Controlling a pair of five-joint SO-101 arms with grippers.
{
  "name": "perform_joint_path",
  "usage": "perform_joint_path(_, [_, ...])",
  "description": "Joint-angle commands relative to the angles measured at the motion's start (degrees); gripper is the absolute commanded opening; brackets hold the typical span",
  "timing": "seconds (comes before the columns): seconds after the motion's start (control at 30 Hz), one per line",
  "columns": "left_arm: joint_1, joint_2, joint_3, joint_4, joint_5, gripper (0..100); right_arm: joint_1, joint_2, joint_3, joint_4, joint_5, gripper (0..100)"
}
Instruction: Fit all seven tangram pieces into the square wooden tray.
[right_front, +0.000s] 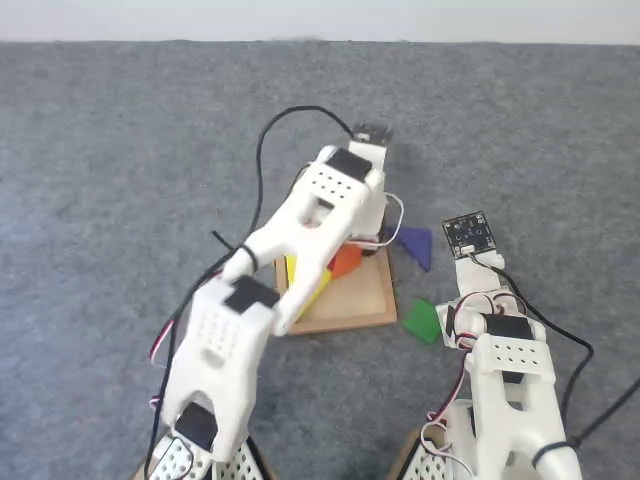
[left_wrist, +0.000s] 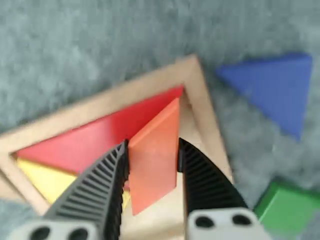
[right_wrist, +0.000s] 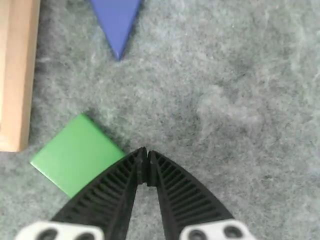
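The orange piece (left_wrist: 155, 165) is gripped on both sides by the left tool (left_wrist: 152, 145), inside the wooden tray (left_wrist: 210, 125), against the red piece (left_wrist: 95, 142) and near the yellow piece (left_wrist: 42, 177). Outside the tray, the right tool (right_wrist: 145, 152) is held clenched and empty just beside the green square (right_wrist: 77, 155). The blue triangle (left_wrist: 275, 85) is seen lying on the worktop (right_front: 120, 150) near the tray.

From above, the left arm (right_front: 320, 195) hides part of the wooden tray (right_front: 365, 292), leaving slivers of the yellow piece (right_front: 291, 268) and orange piece (right_front: 346, 262). The right wrist view's edge crops the blue triangle (right_wrist: 116, 20). The green piece (left_wrist: 285, 209) is blurred in the left wrist view.
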Motion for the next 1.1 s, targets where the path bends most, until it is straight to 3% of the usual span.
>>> perform_joint_path(0.0, [-0.35, 4.04, -13.76, 5.63, 2.99, 1, -0.31, -1.54, -0.35, -0.84, 0.44, 0.8])
perform_joint_path(0.23, [-0.09, 15.12, -31.69, 14.15, 3.25, 1, -0.31, -1.54, -0.35, -0.84, 0.35, 0.8])
perform_joint_path(0.53, [0.09, 16.97, -31.87, 14.15, 3.34, 2, -0.31, -1.54, -0.35, -0.92, 0.35, 0.8])
perform_joint_path(0.8, [5.27, 16.88, -24.75, 14.07, 6.07, 2, -0.31, -1.54, -0.35, -0.92, 0.44, 0.8])
perform_joint_path(0.9, [5.27, 16.88, -24.57, 14.07, 7.56, 6, -0.31, -1.54, -0.35, -0.92, 0.53, 0.8])
perform_joint_path(1.07, [5.45, 16.88, -24.57, 14.15, 7.21, 22, -0.31, -1.54, -0.35, -0.92, 0.53, 0.8])
